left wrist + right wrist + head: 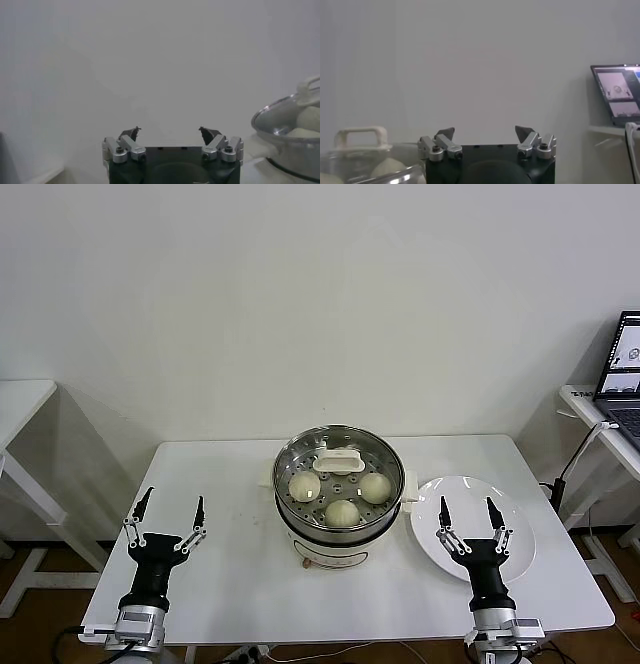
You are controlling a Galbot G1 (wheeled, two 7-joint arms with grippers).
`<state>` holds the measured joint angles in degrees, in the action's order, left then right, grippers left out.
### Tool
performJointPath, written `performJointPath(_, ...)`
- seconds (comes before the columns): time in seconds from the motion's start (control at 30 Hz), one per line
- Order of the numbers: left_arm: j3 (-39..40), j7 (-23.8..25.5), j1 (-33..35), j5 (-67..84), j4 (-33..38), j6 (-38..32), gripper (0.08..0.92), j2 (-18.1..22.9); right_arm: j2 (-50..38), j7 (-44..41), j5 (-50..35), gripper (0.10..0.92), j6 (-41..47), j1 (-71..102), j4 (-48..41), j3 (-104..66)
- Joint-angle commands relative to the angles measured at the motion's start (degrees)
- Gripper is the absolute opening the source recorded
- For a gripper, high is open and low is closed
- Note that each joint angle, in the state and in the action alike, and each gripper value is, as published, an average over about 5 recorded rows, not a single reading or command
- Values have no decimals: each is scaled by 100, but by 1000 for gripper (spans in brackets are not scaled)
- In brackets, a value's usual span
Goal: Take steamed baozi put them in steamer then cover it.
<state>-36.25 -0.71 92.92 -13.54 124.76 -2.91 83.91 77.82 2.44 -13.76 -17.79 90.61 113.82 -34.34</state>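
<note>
The steamer (287, 506) stands at the middle of the white table, its glass lid (339, 463) resting on top. Three baozi (304, 485) (375, 487) (342, 512) show through the glass on the perforated tray. My left gripper (175, 496) is held level and open near the table's front left, well clear of the pot. To the front right my right gripper (466, 502) is also open, hovering over the white plate. The left wrist view has its open gripper (170, 130) with the lidded steamer (287, 120) to one side; the right wrist view has its open gripper (485, 131) beside the lid handle (361, 136).
A flat white plate (520, 529) lies right of the steamer with nothing on it. A laptop (625, 374) sits on a side desk at the far right, also in the right wrist view as the laptop (617, 92). Another white table edge (20, 399) is at the far left.
</note>
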Motion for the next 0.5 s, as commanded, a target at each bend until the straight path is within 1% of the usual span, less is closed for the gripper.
performJointPath(0.03, 80, -35, 145, 51, -19, -190, 823, 19, 13, 10, 62, 823, 45, 45, 74, -12)
performJointPath(0.5, 138, -36, 125, 56, -47, -170, 823, 33, 65, -13, 170, 823, 48, 82, 86, -2)
